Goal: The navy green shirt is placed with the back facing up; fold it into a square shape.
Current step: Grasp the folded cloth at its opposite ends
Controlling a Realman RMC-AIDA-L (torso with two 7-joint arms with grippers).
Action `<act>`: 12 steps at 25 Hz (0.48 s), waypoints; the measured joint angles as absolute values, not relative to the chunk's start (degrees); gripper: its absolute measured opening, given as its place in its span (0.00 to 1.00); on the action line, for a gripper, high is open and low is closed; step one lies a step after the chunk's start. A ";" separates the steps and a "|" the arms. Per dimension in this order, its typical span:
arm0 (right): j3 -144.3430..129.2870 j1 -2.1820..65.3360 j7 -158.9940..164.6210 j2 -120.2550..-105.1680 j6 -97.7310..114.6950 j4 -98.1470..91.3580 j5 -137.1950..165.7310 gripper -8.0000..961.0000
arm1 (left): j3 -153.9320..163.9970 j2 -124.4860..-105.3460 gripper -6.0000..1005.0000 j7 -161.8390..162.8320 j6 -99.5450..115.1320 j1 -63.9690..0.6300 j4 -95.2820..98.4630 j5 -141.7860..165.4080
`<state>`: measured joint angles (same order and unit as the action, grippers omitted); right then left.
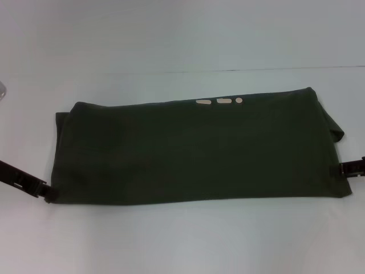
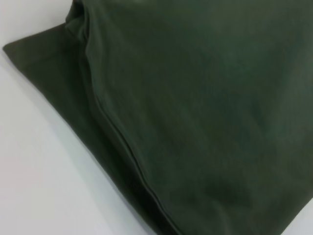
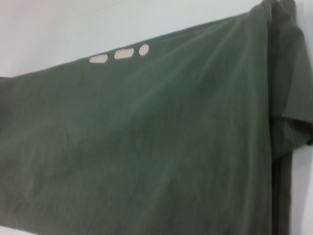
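The navy green shirt (image 1: 194,154) lies folded into a long dark band across the white table (image 1: 171,240). Three cream marks (image 1: 219,101) peek out at its far edge, and a sleeve bulges at its right end. My left gripper (image 1: 47,194) sits at the shirt's near left corner. At the right end, near the front corner, my right gripper (image 1: 341,169) meets the cloth. The left wrist view is filled by the shirt (image 2: 195,107) with its layered folded edges. Smooth shirt fabric (image 3: 146,147) and the cream marks (image 3: 122,54) show in the right wrist view.
Bare white table surrounds the shirt on all sides. The table's far edge (image 1: 256,69) runs as a thin line behind the shirt. A small pale object (image 1: 1,90) shows at the far left border.
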<state>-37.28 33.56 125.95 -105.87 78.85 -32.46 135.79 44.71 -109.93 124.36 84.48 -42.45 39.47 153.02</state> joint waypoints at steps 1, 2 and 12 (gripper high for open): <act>-37.05 33.55 126.09 -105.85 79.09 -32.93 135.79 0.34 | 44.71 -109.93 0.04 124.36 84.48 -42.47 39.47 153.02; -36.70 33.47 126.34 -105.83 79.45 -33.55 135.78 0.39 | 44.65 -109.93 0.04 124.36 84.49 -42.52 39.49 153.02; -25.19 33.04 121.79 -105.76 80.06 -35.50 133.45 0.90 | 44.16 -109.97 0.04 124.72 84.24 -42.74 39.55 152.62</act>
<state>-25.19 33.04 121.79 -105.76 80.06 -35.50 133.45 44.16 -109.97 124.72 84.24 -42.74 39.55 152.62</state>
